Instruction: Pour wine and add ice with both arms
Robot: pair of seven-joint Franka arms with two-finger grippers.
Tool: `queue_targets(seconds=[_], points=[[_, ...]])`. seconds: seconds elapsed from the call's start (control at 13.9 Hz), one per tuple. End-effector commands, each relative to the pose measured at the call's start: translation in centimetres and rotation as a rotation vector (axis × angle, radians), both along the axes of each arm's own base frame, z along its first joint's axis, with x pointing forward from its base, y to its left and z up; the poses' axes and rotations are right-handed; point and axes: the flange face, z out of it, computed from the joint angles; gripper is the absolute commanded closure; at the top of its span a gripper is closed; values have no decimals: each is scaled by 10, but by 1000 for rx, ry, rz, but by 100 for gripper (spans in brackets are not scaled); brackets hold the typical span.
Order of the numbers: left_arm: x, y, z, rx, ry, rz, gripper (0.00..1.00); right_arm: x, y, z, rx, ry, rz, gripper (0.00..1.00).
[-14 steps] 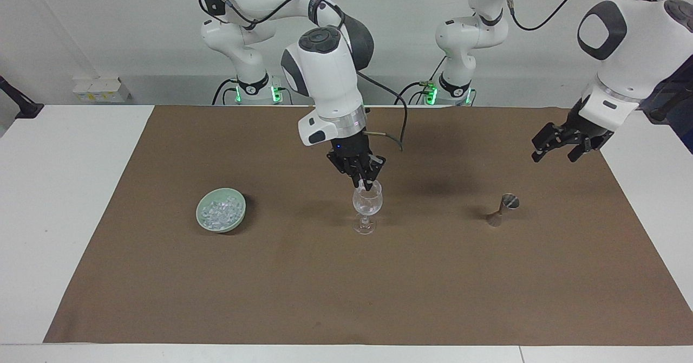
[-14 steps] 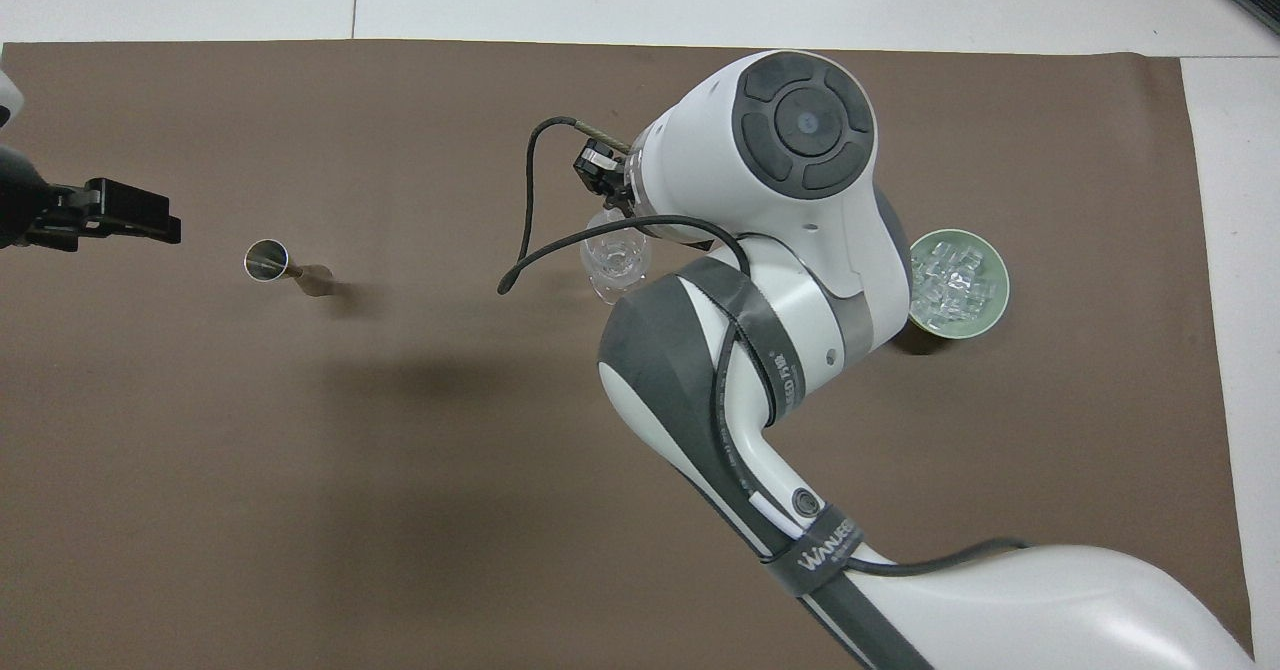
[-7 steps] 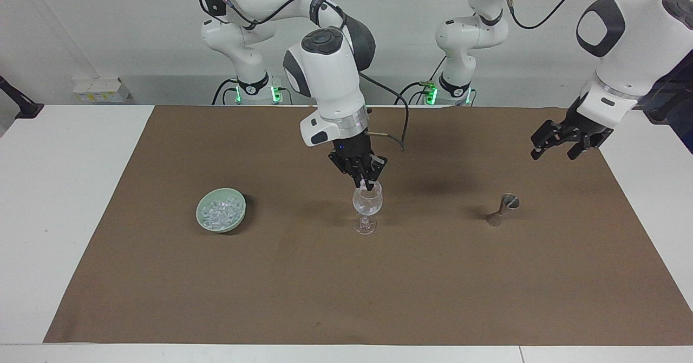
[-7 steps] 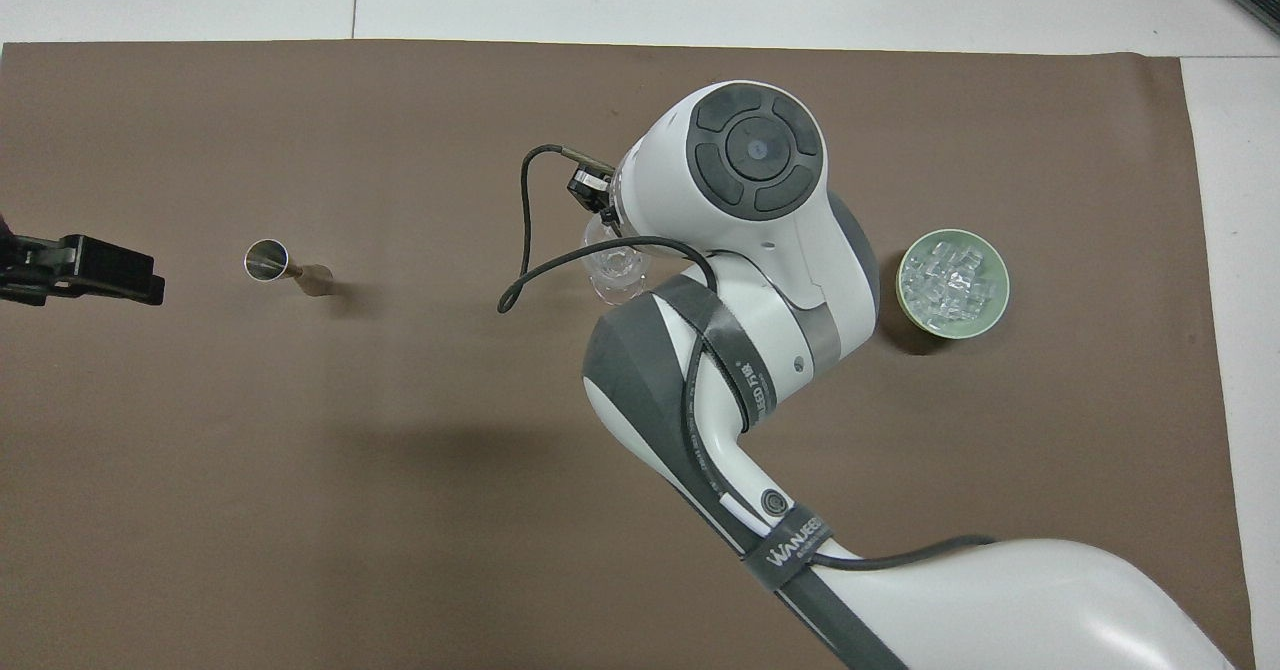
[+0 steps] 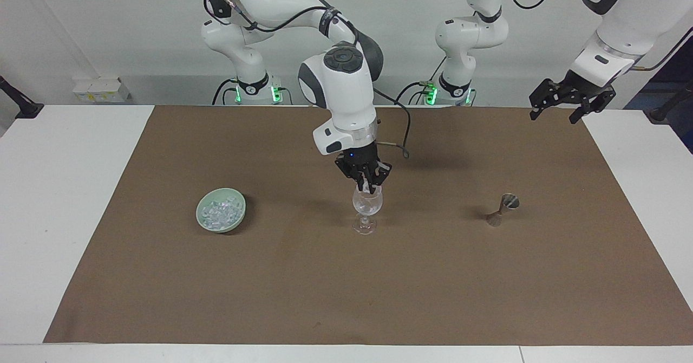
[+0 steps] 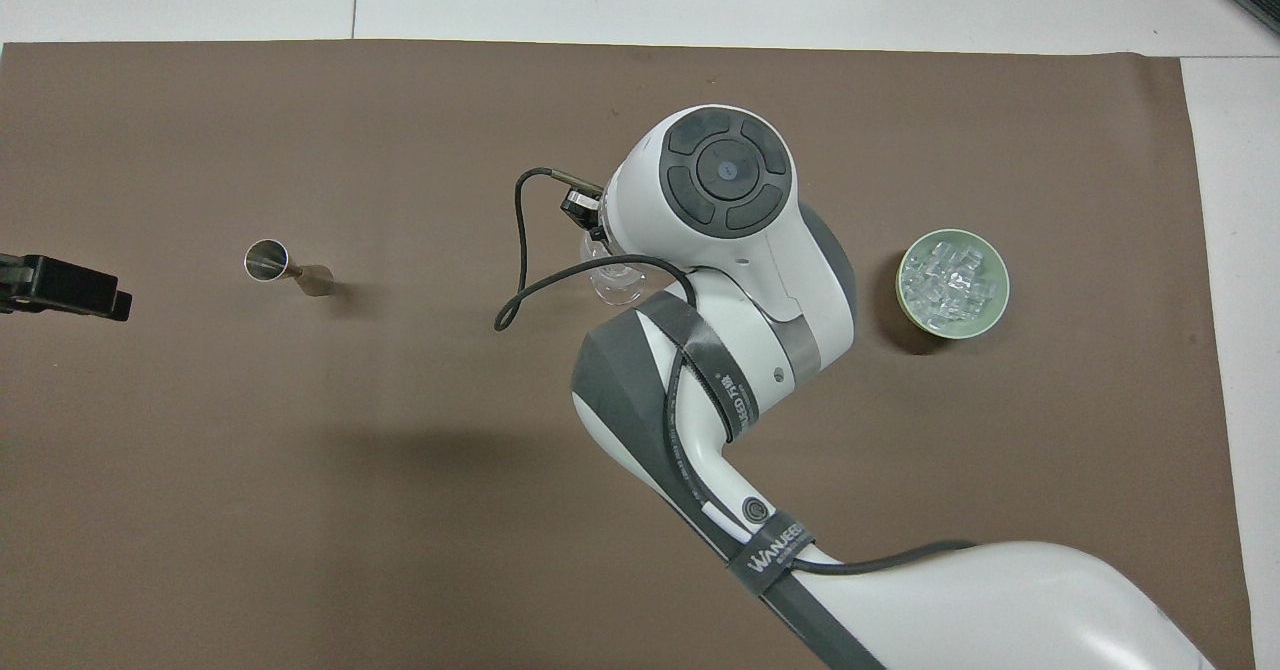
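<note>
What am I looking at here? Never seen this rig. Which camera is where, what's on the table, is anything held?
Two white robot arms at a table, each ending in a black two-finger tool. One picture faces the robots from across the table; the other looks down from above their end. On the brown mat: a green bowl of ice, a wine glass, a metal jigger. The right tool is at the glass's rim; whether it holds ice is unclear. The left tool waits, raised and open, holding nothing.

Robotics lab: two bench-mounted arms point(image 5: 335, 81)
</note>
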Motion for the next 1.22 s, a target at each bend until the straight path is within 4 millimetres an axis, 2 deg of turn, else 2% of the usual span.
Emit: queue_targets(seconds=[0.0, 0.14, 0.22, 0.36, 0.43, 1.01, 1.15], points=[[-4, -1, -1, 14, -20, 1, 0, -1, -1, 3, -4, -23, 14, 100], [-2, -5, -3, 14, -20, 2, 0, -2, 0, 2, -5, -9, 3, 98], [-2, -8, -4, 15, -19, 21, 0, -5, 4, 2, -7, -7, 8, 86], [-2, -11, -5, 15, -15, 67, 0, -6, 6, 2, -9, -6, 12, 78], [-3, -13, -6, 16, -9, 63, 0, -6, 6, 2, -10, -7, 12, 61], [-4, -14, -9, 18, -3, 60, 0, -5, 5, 3, -15, -13, 17, 61], [-4, -13, -9, 18, -3, 60, 0, -5, 5, 15, -14, -14, 17, 62]])
